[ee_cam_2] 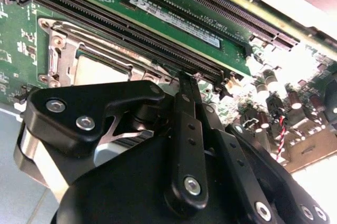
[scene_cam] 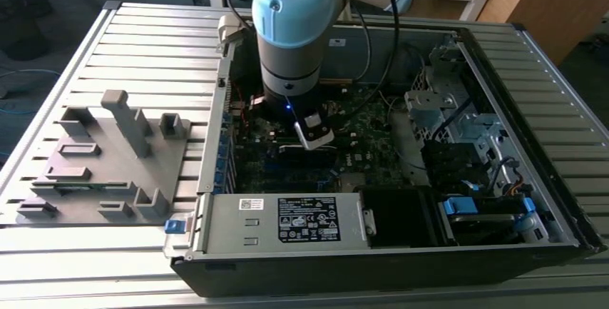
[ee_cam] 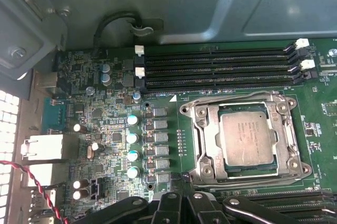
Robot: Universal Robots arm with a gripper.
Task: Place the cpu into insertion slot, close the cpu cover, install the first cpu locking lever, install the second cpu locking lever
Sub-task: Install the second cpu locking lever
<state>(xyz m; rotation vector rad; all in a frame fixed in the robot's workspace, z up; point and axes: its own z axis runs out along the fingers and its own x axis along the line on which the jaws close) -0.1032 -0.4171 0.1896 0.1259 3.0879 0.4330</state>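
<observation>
Cpu [ee_cam: 247, 138] sits in the insertion slot [ee_cam: 210, 153], cpu cover [ee_cam: 286, 129] apparently lowered around it, just beyond the gripper [ee_cam: 181, 203]; its jaws are shut on nothing.

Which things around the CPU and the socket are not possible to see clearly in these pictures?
- Insertion slot contacts: covered by the cpu and the cpu cover in the first wrist view.
- Lower socket edge: the gripper's black links hide it in the second wrist view.
- Socket in the exterior view: hidden behind the arm.
</observation>
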